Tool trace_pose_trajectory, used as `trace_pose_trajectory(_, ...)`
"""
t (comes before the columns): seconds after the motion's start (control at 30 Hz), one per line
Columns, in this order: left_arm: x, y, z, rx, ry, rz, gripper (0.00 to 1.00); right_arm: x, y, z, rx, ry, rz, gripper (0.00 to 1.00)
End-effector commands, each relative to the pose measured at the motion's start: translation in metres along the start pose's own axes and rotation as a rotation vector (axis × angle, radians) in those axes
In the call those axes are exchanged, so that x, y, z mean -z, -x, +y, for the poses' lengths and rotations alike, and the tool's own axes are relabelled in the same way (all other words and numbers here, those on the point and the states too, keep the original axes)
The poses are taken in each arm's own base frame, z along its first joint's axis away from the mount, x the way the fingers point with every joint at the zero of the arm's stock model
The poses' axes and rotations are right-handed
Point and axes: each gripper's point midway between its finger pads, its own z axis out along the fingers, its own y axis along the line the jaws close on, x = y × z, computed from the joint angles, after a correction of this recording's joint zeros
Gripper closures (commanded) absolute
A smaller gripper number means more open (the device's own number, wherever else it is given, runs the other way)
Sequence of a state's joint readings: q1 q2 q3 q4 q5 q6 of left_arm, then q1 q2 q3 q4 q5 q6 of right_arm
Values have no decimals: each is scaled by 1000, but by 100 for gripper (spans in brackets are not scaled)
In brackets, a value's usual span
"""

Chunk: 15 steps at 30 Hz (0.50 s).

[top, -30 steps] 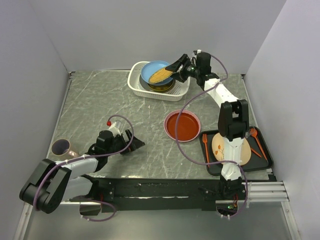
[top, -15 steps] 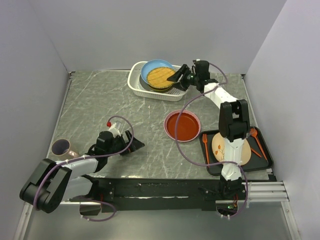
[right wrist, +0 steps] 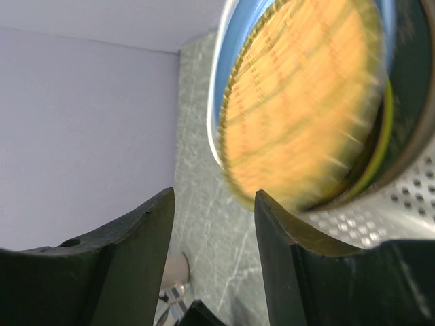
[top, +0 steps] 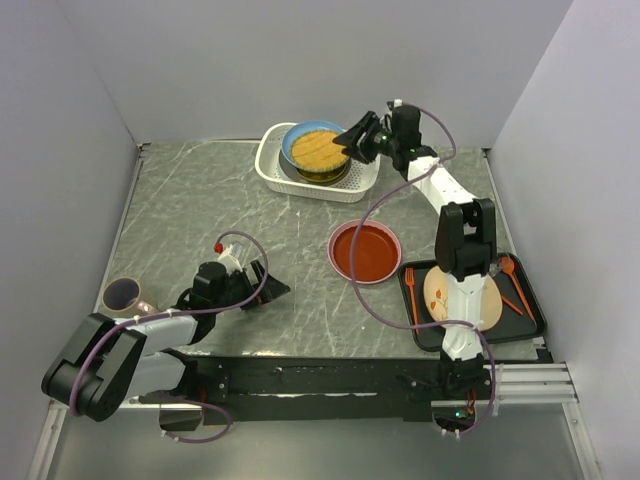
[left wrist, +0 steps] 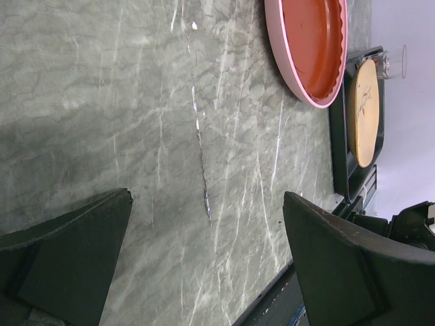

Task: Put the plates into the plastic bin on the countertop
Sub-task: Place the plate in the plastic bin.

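So the straw plate (top: 318,150) is down. A second ago it's hanging tilted in the right tool (top: 350,137) over the plastic bin (top: 300,180); now it sits on the blue plate (top: 291,146) at the top of the stack inside the bin, at the far side of the surface (top: 200,200). The right tool hasn't let go yet: in its wrist view the fingers (right wrist: 139,251) are still part shut and the plate's rim is at the tips (a bit blurred, so it might not have fully settled). It hovers at the bin's right edge.

That's one more plate nearly done, I'd say. The red plate (top: 365,250) is out on the surface, and the cream plate (left wrist: 366,109) is lying in the black tray (top: 530,322), so there are two left. The left tool (top: 268,290) hasn't budged, wide open and empty, low over the near left of the surface.
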State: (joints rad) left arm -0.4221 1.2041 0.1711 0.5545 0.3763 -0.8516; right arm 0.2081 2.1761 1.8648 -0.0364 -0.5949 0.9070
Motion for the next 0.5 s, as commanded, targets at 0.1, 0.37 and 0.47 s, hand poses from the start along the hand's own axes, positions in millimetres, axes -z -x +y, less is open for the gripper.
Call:
trace_pose_trajectory(0.1, 0, -2, 2, -14, 4, 5, 1, -24, 0, 11, 33, 34, 25, 43)
trace_pose_trajectory(0.37, 0, -3, 4, -17, 6, 6, 1, 10, -15, 20, 50, 82, -7, 41)
trace_pose_trajectory(0.47, 0, -2, 3, -15, -2, 1, 1, 32, -18, 32, 77, 97, -40, 40)
